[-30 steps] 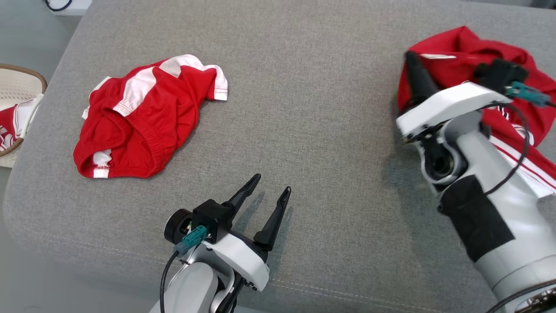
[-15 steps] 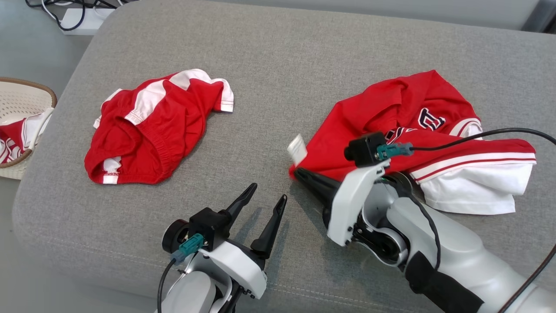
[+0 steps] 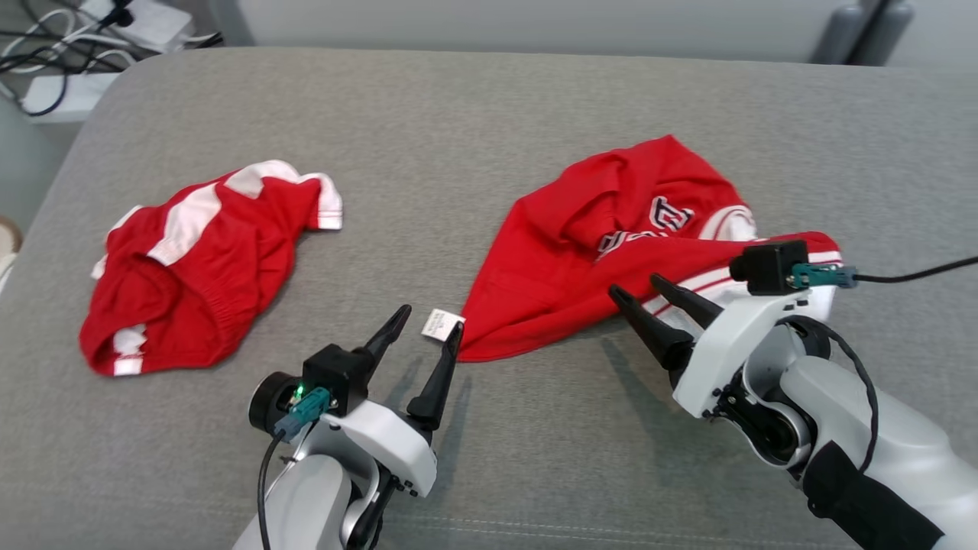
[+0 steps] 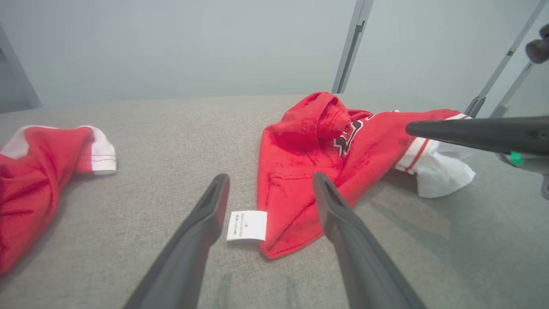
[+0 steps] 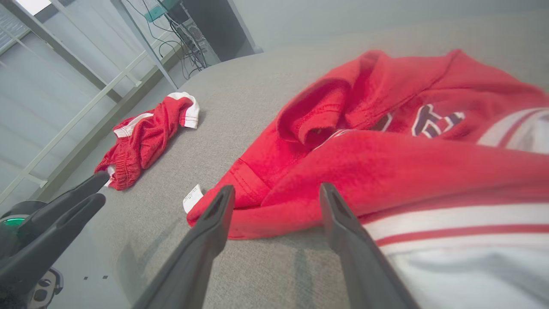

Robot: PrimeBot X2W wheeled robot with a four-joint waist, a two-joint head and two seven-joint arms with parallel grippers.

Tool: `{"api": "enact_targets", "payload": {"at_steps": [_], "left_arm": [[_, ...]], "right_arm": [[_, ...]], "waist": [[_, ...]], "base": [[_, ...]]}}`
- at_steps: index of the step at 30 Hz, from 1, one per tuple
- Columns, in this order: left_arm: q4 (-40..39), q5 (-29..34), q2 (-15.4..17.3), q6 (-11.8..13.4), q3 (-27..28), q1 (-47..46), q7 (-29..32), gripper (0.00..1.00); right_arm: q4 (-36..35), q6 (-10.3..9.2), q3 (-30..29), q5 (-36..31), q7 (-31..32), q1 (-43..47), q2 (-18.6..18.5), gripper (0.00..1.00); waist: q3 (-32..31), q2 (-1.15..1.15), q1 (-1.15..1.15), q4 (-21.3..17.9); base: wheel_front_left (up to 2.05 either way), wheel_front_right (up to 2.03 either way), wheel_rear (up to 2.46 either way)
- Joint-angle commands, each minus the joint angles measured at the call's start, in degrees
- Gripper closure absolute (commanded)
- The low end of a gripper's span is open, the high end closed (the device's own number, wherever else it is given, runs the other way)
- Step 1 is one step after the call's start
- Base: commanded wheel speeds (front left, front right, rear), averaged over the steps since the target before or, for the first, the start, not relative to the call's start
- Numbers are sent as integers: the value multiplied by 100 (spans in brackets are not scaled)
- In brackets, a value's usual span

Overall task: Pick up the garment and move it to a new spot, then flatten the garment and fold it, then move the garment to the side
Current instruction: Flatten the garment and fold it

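The garment (image 3: 581,252) is a red jersey with white striped sleeves and dark lettering, lying crumpled right of the middle of the grey cushion (image 3: 474,114). Its white label (image 3: 442,324) sticks out at the near left corner. My right gripper (image 3: 633,283) is open just off the garment's near edge, holding nothing. In the right wrist view, the right gripper (image 5: 276,187) points at the red hem of the garment (image 5: 386,159). My left gripper (image 3: 431,318) is open, with the label between its tips. In the left wrist view, the left gripper (image 4: 270,176) frames the label (image 4: 246,225) and the garment's corner (image 4: 300,171).
A second red-and-white garment (image 3: 199,260) lies crumpled on the cushion's left side, also seen as a red-and-white heap (image 5: 146,133) in the right wrist view. Cables and a white power strip (image 3: 53,53) lie on the floor beyond the far left corner. Bare cushion runs along the near edge.
The right gripper carried the jersey from the far right toward the middle, laid it down and opened. The head camera shifted. The left gripper stayed open in place.
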Motion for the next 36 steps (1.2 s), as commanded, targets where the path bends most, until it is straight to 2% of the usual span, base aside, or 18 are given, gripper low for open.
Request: {"api": "enact_targets", "payload": {"at_steps": [1,10,17,24,36], "left_arm": [[-52,72,39,-48,153,-303,-29,0],[1087,322,97,-113,49,-1103,-29,0],[1703,318,272,-126,154,-1528,-29,0],[1977,121,389,-132,324,-1725,-29,0],[2051,-193,409,-134,145,-1758,-29,0]], "right_arm": [[-64,26,-42,20,-107,158,8,0],[-10,26,-111,102,-489,338,48,0],[-18,26,-110,133,-609,308,120,0],[-22,26,-111,143,-710,250,174,0],[17,26,-102,161,-795,108,270,0]], "waist": [[-64,0,0,-246],[95,0,0,-1033],[321,0,0,-1396],[530,0,0,-1490],[712,0,0,-1432]], "base": [[0,0,0],[0,0,0],[0,0,0],[0,0,0],[0,0,0]]}}
